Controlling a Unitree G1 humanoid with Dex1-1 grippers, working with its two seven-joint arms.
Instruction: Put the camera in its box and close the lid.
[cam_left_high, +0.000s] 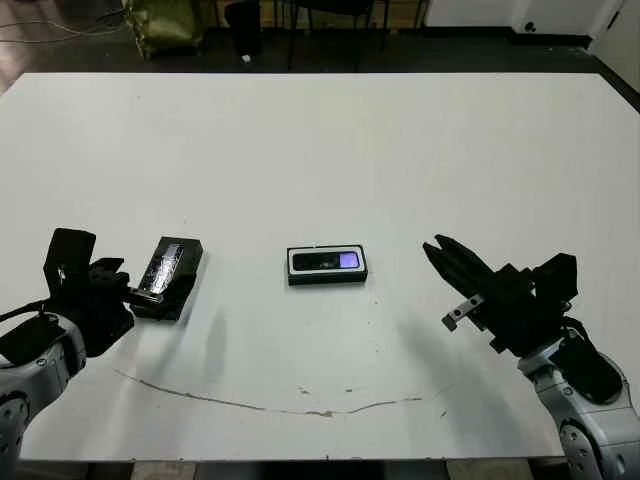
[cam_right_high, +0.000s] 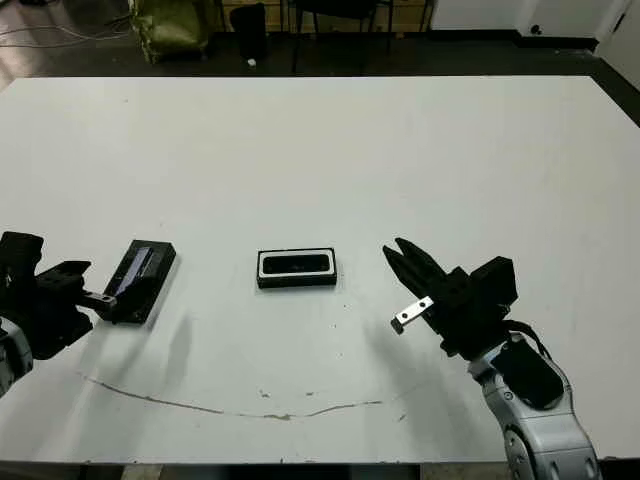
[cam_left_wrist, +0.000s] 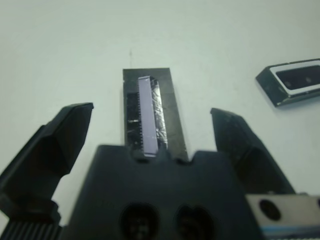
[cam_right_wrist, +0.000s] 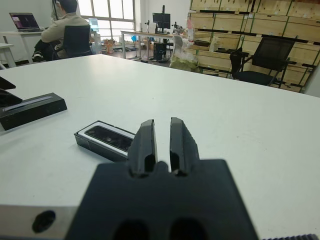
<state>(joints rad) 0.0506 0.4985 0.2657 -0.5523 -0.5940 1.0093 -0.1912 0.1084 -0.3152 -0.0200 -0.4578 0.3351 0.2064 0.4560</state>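
The box (cam_left_high: 294, 264), black with a white lining, lies at the table's middle. The camera (cam_left_high: 330, 261) rests inside it, its dark glass front showing a purple reflection at the right. The lid (cam_left_high: 170, 272), black with a pale grey shiny strip, lies flat on the table to the left. My left gripper (cam_left_wrist: 150, 112) is open, and the lid's near end sits between its spread fingers (cam_left_wrist: 65, 135) without contact. My right gripper (cam_left_high: 437, 250) is shut and empty, hovering to the right of the box and pointing toward it. The right wrist view shows the box (cam_right_wrist: 86, 136) just beyond its fingertips.
A thin brown scratch line (cam_left_high: 270, 405) runs across the table near the front edge. Beyond the far edge stand chairs and a yellow-green bag (cam_left_high: 165, 25). A person (cam_right_wrist: 62, 25) sits at a desk far off in the right wrist view.
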